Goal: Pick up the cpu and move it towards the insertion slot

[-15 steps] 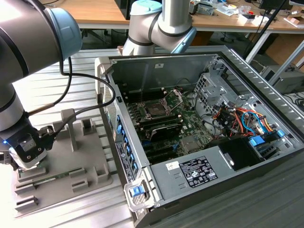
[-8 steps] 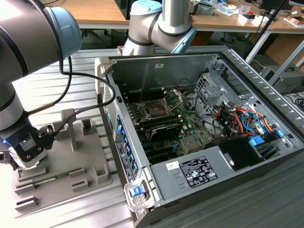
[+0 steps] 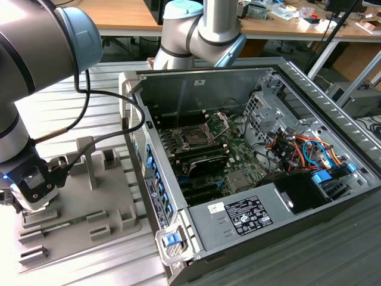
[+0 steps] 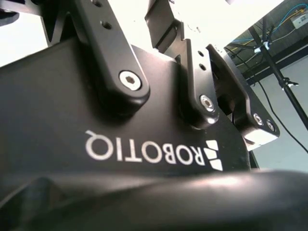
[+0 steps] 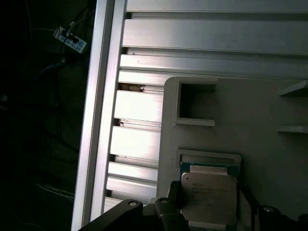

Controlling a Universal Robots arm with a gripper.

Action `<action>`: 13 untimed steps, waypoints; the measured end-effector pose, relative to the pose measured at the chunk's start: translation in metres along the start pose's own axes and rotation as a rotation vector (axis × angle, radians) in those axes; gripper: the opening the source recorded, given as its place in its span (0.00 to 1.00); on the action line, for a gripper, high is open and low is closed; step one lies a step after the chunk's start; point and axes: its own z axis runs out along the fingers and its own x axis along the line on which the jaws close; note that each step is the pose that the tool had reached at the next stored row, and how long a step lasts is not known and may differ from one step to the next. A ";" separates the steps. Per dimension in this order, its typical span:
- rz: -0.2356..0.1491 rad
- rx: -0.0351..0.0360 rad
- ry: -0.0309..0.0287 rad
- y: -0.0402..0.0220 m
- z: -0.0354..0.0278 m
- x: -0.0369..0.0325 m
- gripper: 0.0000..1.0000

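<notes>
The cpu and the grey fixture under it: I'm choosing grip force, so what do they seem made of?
The cpu: pale silvery metal lid, satin finish with a soft sheen; a green edge suggests circuit board beneath. The grey fixture: probably plastic, matte, uniform and without glint, though painted metal cannot be ruled out.

The insertion slot [image 3: 195, 137] lies inside the case [image 3: 190, 89], the fixture plate [image 3: 113, 187] beside it.
</notes>
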 end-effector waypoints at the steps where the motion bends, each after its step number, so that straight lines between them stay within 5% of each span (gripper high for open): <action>1: 0.000 0.0000 0.0000 0.0000 -0.0002 0.0000 0.55; 13: 0.000 -0.0004 -0.0001 0.0001 -0.0032 0.0000 0.55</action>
